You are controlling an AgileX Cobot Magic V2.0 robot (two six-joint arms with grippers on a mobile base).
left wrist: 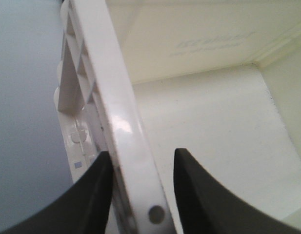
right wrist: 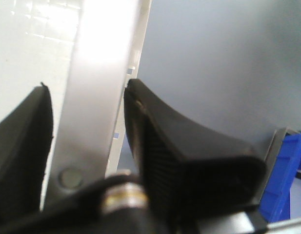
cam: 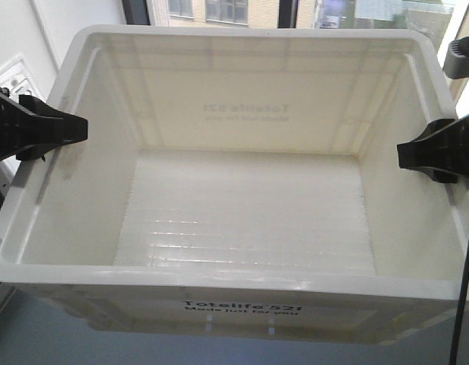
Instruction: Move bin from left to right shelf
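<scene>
The bin (cam: pixel 242 84) hung between the two arms, empty, its printed side toward me and its long walls running across. It seemed to be carried clear of any surface, with only grey floor under its near edge and a window (cam: pixel 234 11) behind. I saw no shelf under the bin from any angle, so I took this for the carrying stretch, with the set-down not yet begun.

The arms took it at opposite short ends, which made sense to me. A tote that wide has no middle to seize, and a hold at both ends stops it tipping.

The left gripper (cam: pixel 80 128) straddled the left rim (left wrist: pixel 126 136). Its outer finger (left wrist: pixel 94 195) lay against the ribbing under the lip, and its inner finger (left wrist: pixel 199 195) was down inside the wall. The fingers were drawn in to about the rim's width. A thin gap showed by the inner one, so I couldn't say how hard it pinched.

The right gripper (cam: pixel 405 152) did the same on the right rim (right wrist: pixel 91 107), with one finger (right wrist: pixel 23 146) inside and the other (right wrist: pixel 179 146) outside, touching the lip's edge. A blue tote (right wrist: pixel 289 165) sat low beyond it, well apart.
</scene>
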